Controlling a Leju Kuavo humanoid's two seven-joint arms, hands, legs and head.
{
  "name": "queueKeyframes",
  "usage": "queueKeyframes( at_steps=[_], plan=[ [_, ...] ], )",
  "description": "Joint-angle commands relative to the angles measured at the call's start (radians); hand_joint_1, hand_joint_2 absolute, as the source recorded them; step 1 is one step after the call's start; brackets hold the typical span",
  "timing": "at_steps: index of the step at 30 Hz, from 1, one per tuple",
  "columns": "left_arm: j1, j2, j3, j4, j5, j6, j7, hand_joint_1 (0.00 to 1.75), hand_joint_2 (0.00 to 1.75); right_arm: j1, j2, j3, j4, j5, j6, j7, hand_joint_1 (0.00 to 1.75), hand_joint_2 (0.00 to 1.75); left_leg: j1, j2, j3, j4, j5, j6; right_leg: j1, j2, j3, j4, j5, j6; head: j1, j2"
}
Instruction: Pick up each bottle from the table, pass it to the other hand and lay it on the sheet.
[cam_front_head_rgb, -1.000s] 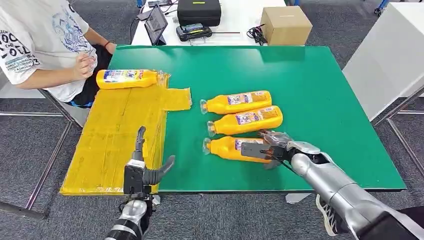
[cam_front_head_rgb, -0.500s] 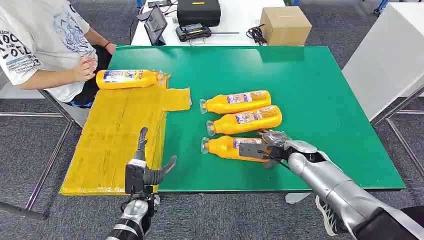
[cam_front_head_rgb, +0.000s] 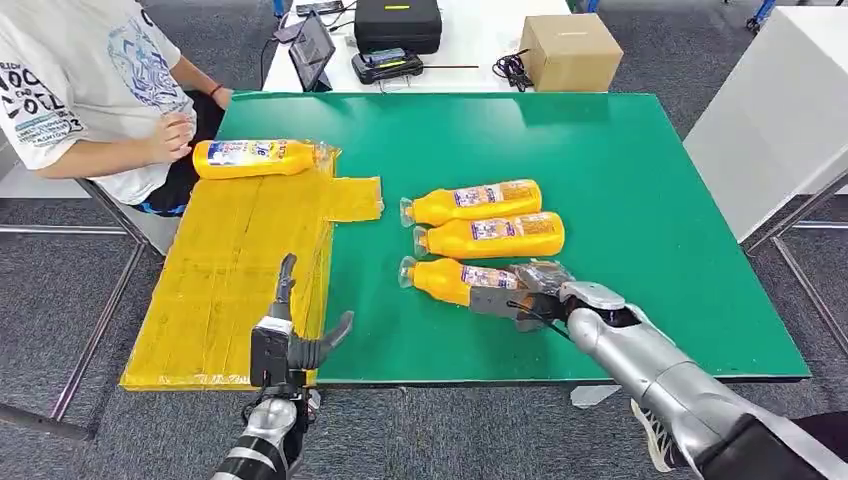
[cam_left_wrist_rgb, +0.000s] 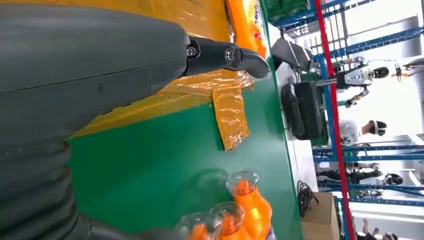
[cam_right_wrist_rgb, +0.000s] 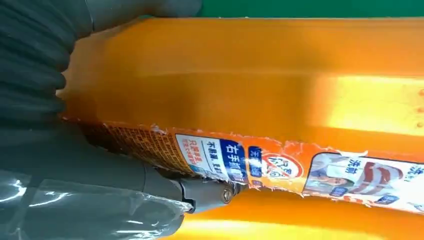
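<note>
A smooth green table (cam_front_head_rgb: 640, 150) carries three orange plastic bottles lying on their sides in a row, clear caps pointing toward the robot's left. The far bottle (cam_front_head_rgb: 470, 202) and the middle bottle (cam_front_head_rgb: 490, 236) lie close side by side, each with a glossy, rounded body and a paper label in blue, white and red. The near bottle (cam_front_head_rgb: 445, 281) lies just beside the middle one, and the right hand (cam_front_head_rgb: 525, 295) is wrapped around its base end, dark fingers over the label and thumb against the body. Whether the bottle is lifted off the table or resting on it cannot be told. The right wrist view shows that label up close: its edges are torn and ragged, it carries small Chinese print too fine to read, a round red prohibition sign and a blue-and-white panel. The left hand (cam_front_head_rgb: 285, 340) hovers at the near edge of the table with its fingers spread apart and nothing in them; its thick grey ribbed cover and one dark finger (cam_left_wrist_rgb: 225, 55) appear in the left wrist view. The yellow sheet (cam_front_head_rgb: 230, 280) covers the left part of the table; it is shiny and crinkled, with a tab of the same material jutting onto the green. A fourth bottle (cam_front_head_rgb: 255, 157) lies across its far end, with its clear cap toward the table's middle. Beside that end sits a person (cam_front_head_rgb: 90, 90) in a white printed T-shirt. Beyond the table stand a brown cardboard box (cam_front_head_rgb: 572, 48) and a black case (cam_front_head_rgb: 398, 22).
</note>
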Motion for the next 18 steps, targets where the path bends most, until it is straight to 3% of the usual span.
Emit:
queueKeyframes(
  at_steps=[1,5,8,13,16,18],
  plan=[
    [-0.004,0.012,0.004,0.015,0.0,-0.002,-0.013,0.0,1.75,0.15,0.062,-0.146,-0.071,0.007,-0.122,-0.03,1.75,1.75,0.001,0.0,0.004,-0.002,-0.001,-0.002,0.001,0.0,0.004,-0.002,-0.001,-0.002,0.0,0.0],
    [0.0,0.013,0.005,0.006,-0.004,0.001,-0.015,0.0,1.75,0.179,0.054,-0.196,-0.121,-0.02,-0.133,-0.043,1.75,1.75,0.002,0.001,0.007,-0.002,-0.003,-0.002,0.002,0.0,0.007,-0.002,-0.002,-0.003,0.0,0.0],
    [0.017,0.02,0.011,-0.022,-0.011,0.018,-0.018,0.0,1.75,0.322,0.065,-0.361,-0.311,-0.07,-0.184,-0.124,1.75,1.75,0.002,-0.001,0.004,-0.002,-0.001,-0.002,0.002,-0.002,0.004,-0.001,-0.001,-0.002,0.0,0.0],
    [0.062,0.023,0.049,-0.101,-0.019,0.014,-0.012,0.0,1.75,0.533,0.217,-0.552,-0.564,-0.002,-0.295,-0.22,1.75,1.75,0.002,-0.002,0.002,-0.001,-0.003,-0.002,0.002,-0.001,0.003,-0.001,-0.003,-0.002,0.0,0.0],
    [0.07,0.023,0.05,-0.12,-0.023,0.015,-0.007,0.0,1.75,0.548,0.241,-0.569,-0.583,0.0,-0.311,-0.234,1.75,1.75,0.002,-0.002,0.0,-0.001,-0.003,-0.002,0.002,0.0,0.001,0.0,-0.002,-0.002,0.0,0.0],
    [0.076,0.019,0.049,-0.138,-0.025,0.002,0.0,0.0,1.75,0.571,0.302,-0.622,-0.604,0.0,-0.36,-0.332,1.75,1.75,0.002,-0.002,-0.001,-0.001,-0.002,-0.002,0.001,-0.001,0.0,0.0,-0.003,0.001,0.0,0.0]
  ],
)
